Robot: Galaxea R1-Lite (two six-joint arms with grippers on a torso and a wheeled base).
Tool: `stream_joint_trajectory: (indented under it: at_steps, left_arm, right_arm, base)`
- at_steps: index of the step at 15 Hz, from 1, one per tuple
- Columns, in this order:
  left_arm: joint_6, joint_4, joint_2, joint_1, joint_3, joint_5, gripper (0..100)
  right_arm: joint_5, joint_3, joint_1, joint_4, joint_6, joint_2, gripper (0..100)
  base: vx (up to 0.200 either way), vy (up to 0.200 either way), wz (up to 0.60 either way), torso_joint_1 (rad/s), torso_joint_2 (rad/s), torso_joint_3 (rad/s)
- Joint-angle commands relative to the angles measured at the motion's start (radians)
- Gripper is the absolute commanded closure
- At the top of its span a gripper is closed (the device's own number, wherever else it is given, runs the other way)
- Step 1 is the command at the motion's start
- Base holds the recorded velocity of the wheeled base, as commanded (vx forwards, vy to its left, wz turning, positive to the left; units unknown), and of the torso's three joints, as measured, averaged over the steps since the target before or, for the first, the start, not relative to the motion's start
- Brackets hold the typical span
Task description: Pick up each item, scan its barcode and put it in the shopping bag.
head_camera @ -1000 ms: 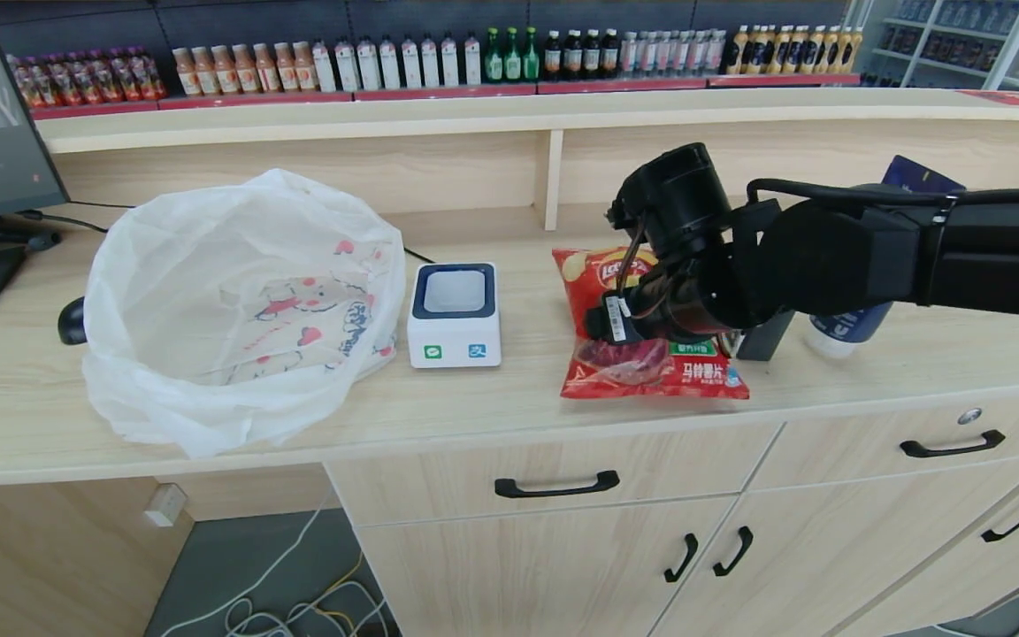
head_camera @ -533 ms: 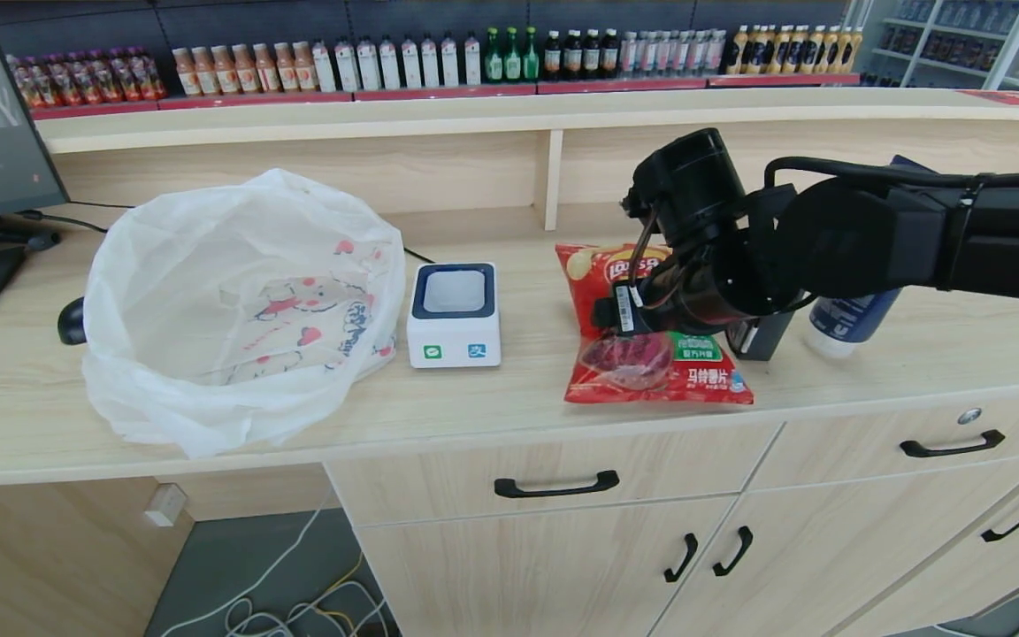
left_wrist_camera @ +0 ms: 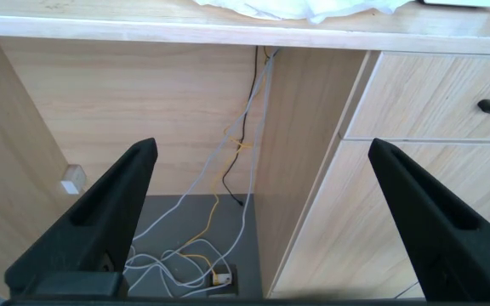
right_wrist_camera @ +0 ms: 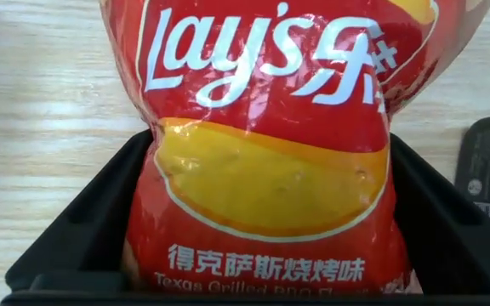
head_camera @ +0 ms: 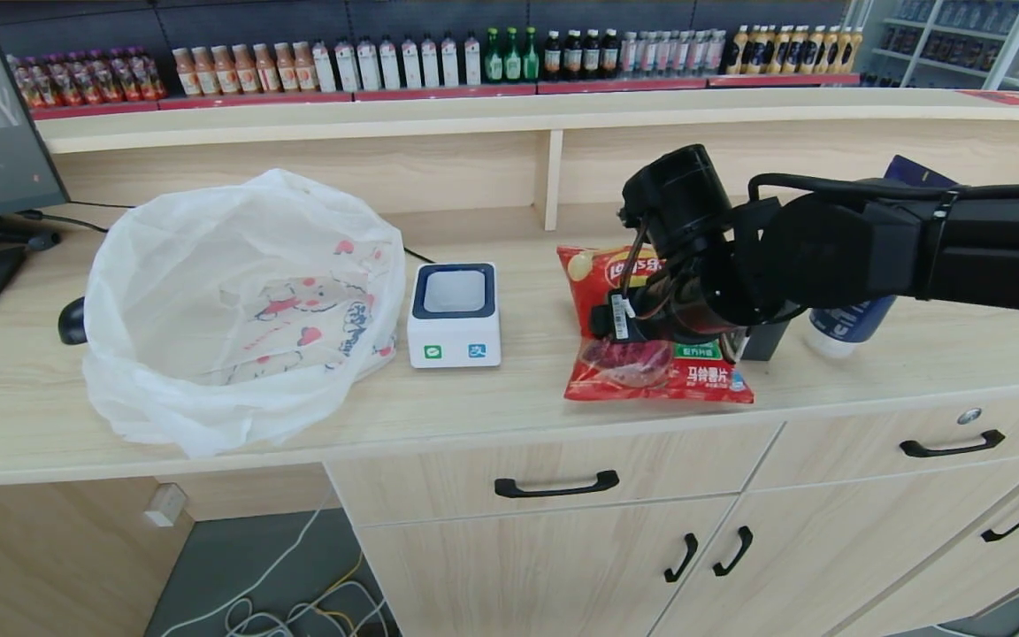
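Slippage is my worry: right gripper (right_wrist_camera: 266, 212) is open over the slick, puffy chip bag (head_camera: 660, 376) at centre-right in the head view; left gripper (left_wrist_camera: 262, 212) hangs released.

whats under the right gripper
The chips lie flat on the counter beneath the right gripper. In the head view the gripper covers the bag's middle, and the arm partly hides a dark box beside it.

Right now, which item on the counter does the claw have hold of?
None: the right claw is open over the red chip bag. The black box and blue bottle beside it sit untouched.
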Motion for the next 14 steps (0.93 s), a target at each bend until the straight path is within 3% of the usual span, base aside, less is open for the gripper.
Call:
stream_joint_trajectory:
  at_steps: [1, 4, 5, 14]
  left_arm:
    - [0.0, 0.0, 0.0, 0.0, 0.0, 0.0, 0]
    - [0.0, 0.0, 0.0, 0.0, 0.0, 0.0, 0]
    - [0.0, 0.0, 0.0, 0.0, 0.0, 0.0, 0]
    - [0.0, 0.0, 0.0, 0.0, 0.0, 0.0, 0]
  right_arm:
    - [-0.031, -0.007, 0.013, 0.001, 0.022, 0.006, 0]
    - [-0.063, -0.009, 0.023, 0.015, 0.09, 0.018, 0]
    - [-0.061, -0.001, 0.023, 0.018, 0.09, 0.011, 100]
    - [-0.055, -0.012, 0.022, 0.017, 0.088, -0.011, 100]
  base:
    - [0.0, 0.0, 0.0, 0.0, 0.0, 0.0]
    - [0.0, 0.0, 0.0, 0.0, 0.0, 0.0]
    - [0.0, 0.0, 0.0, 0.0, 0.0, 0.0]
    - [0.0, 0.0, 0.0, 0.0, 0.0, 0.0]
